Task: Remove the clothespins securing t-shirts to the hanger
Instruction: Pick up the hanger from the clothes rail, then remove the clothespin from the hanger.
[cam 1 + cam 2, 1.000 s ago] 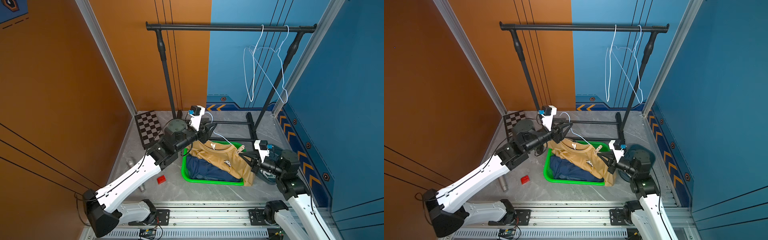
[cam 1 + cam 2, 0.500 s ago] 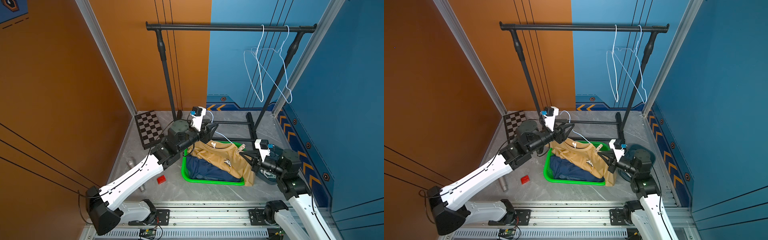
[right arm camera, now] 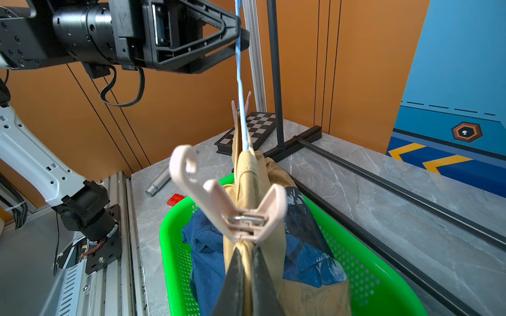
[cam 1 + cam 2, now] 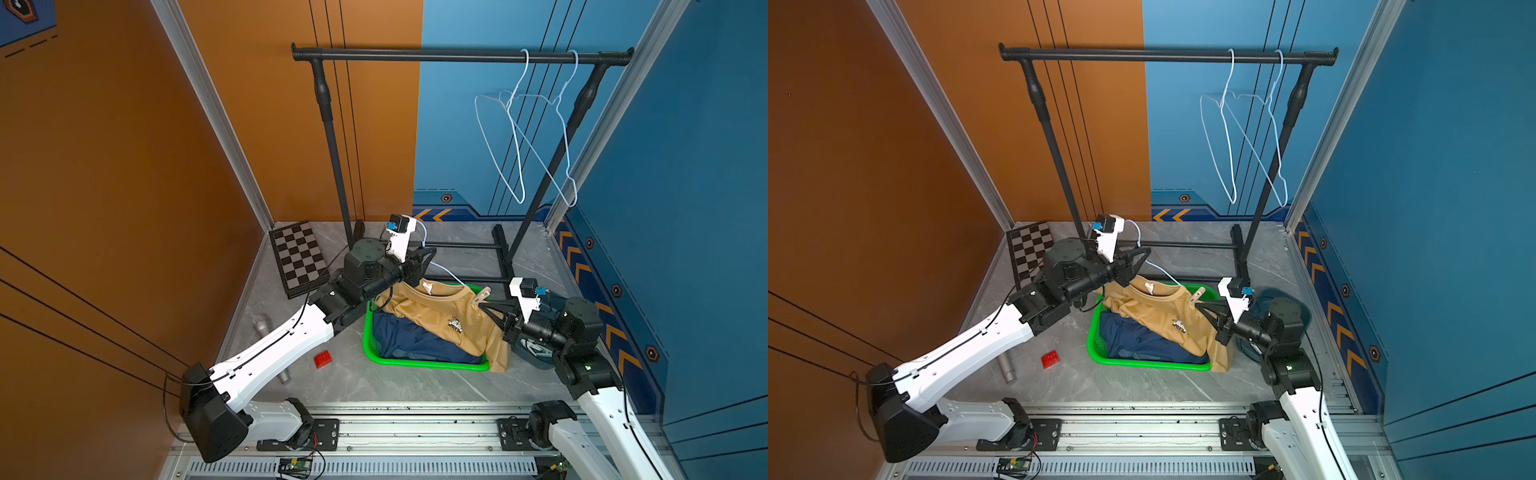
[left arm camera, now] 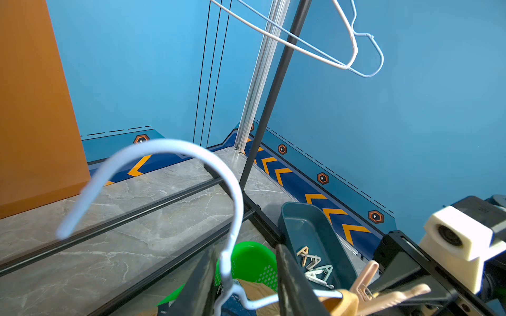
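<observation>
Both tools are at the tan t-shirt (image 4: 449,311): the left tool (image 4: 428,257) has its black jaws partly spread with the twisted neck of a pale blue wire hanger (image 5: 191,147) between them, the wire lying against one finger (image 5: 202,287). The right tool (image 3: 246,250) is pressed together on a fold of the shirt's shoulder, just under a pink clothespin (image 3: 241,216) clipped there. A second clothespin (image 3: 233,112) shows at the far shoulder, behind the wire.

The counter (image 4: 415,390) is a grey, marble-veined slab, walled in matt orange on the left and blue at the back and right, with a dark skirting band of orange chevrons. A black tubular garment rack (image 4: 457,56) stands at the back, two bare wire hangers (image 5: 356,50) on its rail. The shirt, soft cloth with a small print, hangs from its hanger over a bright green perforated plastic basket (image 4: 415,365), its hem spilling over the rim; a navy t-shirt (image 4: 411,340) lies crumpled inside. Loose clothespins (image 5: 315,266) lie in a teal plastic bin (image 5: 306,227) beside the basket. A chessboard (image 4: 299,257), a red toy brick (image 4: 323,359) and a metal cylinder (image 4: 262,324) lie on the left.

The left arm stretches low and diagonal from the front rail, wrist level. The right arm rises from its base, bends at the elbow and reaches leftward, its tool at the basket's right-hand end.
</observation>
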Robot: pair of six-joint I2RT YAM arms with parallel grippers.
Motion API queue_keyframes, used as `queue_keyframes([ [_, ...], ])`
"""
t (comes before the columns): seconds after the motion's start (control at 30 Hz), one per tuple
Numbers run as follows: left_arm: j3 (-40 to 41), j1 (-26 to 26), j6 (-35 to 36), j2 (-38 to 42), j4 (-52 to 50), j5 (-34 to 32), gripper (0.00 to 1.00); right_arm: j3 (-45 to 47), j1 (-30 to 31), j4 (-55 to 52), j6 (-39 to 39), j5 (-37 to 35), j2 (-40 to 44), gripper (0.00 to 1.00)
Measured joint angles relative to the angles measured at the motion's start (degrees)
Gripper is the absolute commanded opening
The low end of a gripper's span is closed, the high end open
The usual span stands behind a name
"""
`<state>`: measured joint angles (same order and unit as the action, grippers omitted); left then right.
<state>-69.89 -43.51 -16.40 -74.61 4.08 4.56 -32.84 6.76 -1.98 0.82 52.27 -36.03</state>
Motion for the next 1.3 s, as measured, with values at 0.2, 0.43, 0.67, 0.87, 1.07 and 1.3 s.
queue_keyframes([
  [0.2, -0.3, 0.3, -0.4, 0.0, 0.0, 0.0, 0.11, -0.5, 0.0, 0.0, -0.2, 0.0, -0.3, 0.0],
  [0.43, -0.4, 0.5, 0.3, 0.1, -0.1, 0.2, 0.0, -2.4, 0.2, -4.0, -3.9, -0.6, -0.8, 0.62],
  [0.67, -1.1, 0.7, 5.0, 3.3, -4.2, -2.0, 0.0, -8.7, 0.4, -11.6, -9.3, -3.5, -1.8, 0.94],
  [0.87, -1.0, 0.7, 10.0, 8.7, -6.6, -6.5, 0.0, -16.2, 0.4, -20.7, -14.8, -5.9, -4.7, 0.97],
  [1.07, 3.8, 0.3, 11.8, 13.5, -4.5, -10.0, 0.0, -22.8, 0.6, -30.7, -20.1, -7.8, -8.0, 0.97],
  [1.3, 7.3, -2.3, 12.0, 13.1, -3.1, -11.7, 0.0, -27.2, 2.7, -40.3, -25.0, -10.2, -10.6, 0.97],
])
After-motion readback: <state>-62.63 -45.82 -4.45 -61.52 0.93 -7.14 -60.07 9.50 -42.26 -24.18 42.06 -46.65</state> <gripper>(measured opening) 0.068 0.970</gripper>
